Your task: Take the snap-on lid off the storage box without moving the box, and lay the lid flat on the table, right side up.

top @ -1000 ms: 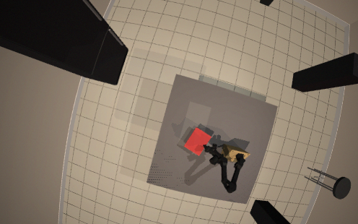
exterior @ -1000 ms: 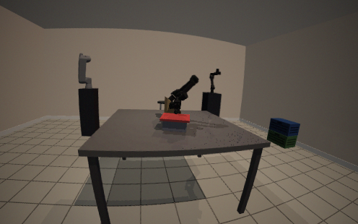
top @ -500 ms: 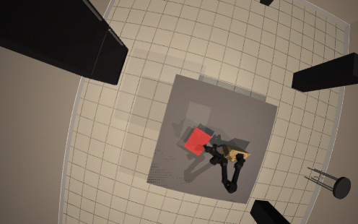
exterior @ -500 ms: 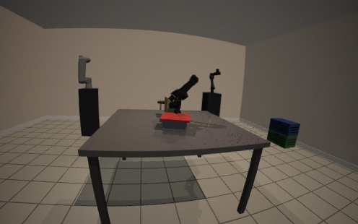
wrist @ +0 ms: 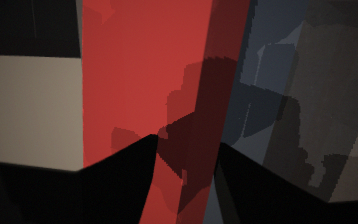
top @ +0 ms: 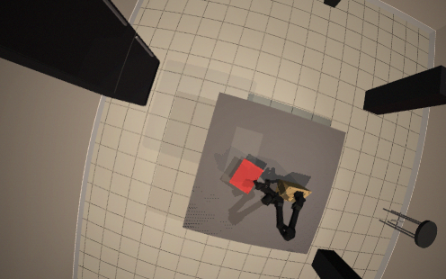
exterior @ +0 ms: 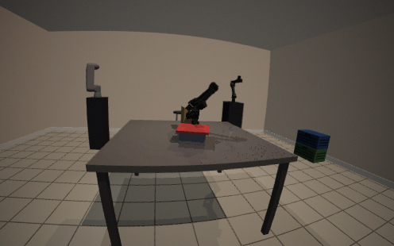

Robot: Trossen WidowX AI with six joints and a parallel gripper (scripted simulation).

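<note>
A red snap-on lid (top: 245,175) (exterior: 192,128) (wrist: 145,70) sits over a grey-blue storage box (exterior: 191,137) (wrist: 265,75) near the middle of the grey table (top: 288,135) (exterior: 159,151). The lid looks a little raised at the far edge, where the gripper holds it. My gripper (top: 257,182) (exterior: 194,119) (wrist: 185,147) is shut on the lid's edge on the arm's side. In the wrist view the red lid fills the middle, with the box's side to its right, and the dark fingers frame the bottom.
The arm's tan base (top: 294,191) stands on the table behind the box. Black pedestals (exterior: 97,121) (exterior: 233,113) stand beyond the table. A blue and green crate stack (exterior: 312,145) sits on the floor at the right. A stool (top: 423,231) stands off the table.
</note>
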